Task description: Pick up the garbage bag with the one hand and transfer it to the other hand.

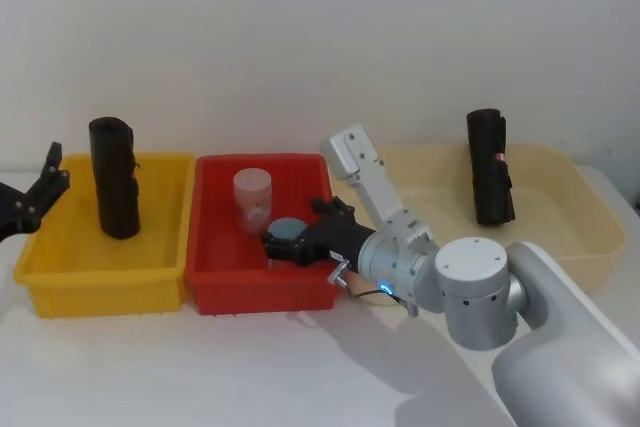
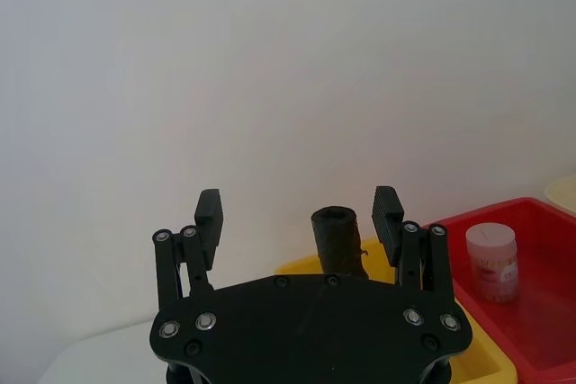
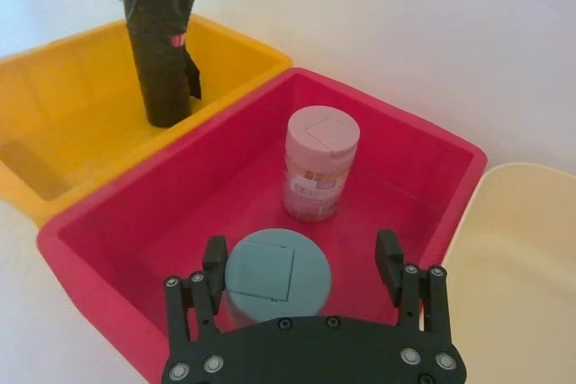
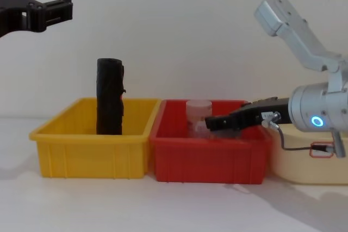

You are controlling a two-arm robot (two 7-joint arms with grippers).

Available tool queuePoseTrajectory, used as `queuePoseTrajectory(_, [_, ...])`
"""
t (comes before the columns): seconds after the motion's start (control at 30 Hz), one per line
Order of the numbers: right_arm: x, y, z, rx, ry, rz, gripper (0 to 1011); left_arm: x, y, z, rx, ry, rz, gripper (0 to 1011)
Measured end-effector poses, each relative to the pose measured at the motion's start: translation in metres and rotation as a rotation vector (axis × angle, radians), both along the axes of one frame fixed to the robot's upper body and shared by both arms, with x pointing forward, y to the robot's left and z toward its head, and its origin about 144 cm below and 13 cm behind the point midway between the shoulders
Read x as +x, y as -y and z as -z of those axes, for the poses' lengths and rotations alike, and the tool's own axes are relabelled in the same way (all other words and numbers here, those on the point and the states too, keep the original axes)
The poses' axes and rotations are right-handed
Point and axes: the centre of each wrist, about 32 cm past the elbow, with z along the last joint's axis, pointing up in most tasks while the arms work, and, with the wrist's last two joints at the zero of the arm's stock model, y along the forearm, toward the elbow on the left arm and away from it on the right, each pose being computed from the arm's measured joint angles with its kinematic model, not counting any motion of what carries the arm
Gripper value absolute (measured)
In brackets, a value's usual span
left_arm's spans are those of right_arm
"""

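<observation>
The garbage bag (image 1: 113,182) is a tall black roll standing upright in the yellow bin (image 1: 100,277), well above its rim. A small red label shows on it in the right wrist view (image 3: 160,33). My right gripper (image 1: 280,242) on the silver wrist reaches leftward, low over the red bin (image 1: 260,292). It is open (image 3: 301,254), with a blue-lidded jar (image 3: 274,272) just under its fingers, and it stands clear to the right of the bag (image 4: 109,99). My left gripper (image 1: 50,172) is open (image 2: 298,213), raised left of the yellow bin and above the bag.
A pink bottle (image 1: 252,197) stands in the red bin behind the jar. A second black roll (image 1: 490,167) with a red mark leans in the cream bin (image 1: 570,207) on the right. White tabletop lies in front of the bins, a wall behind.
</observation>
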Motion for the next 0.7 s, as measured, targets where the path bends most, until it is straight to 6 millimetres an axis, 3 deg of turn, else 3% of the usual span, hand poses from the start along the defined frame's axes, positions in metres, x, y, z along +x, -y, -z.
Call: queuePoseTrajectory(0.7, [-0.0023,0.0004,0.0036,-0.032,-0.022,-0.038,1001,0.0000,0.0000,0.0000,0.000,0.000,0.000,1000])
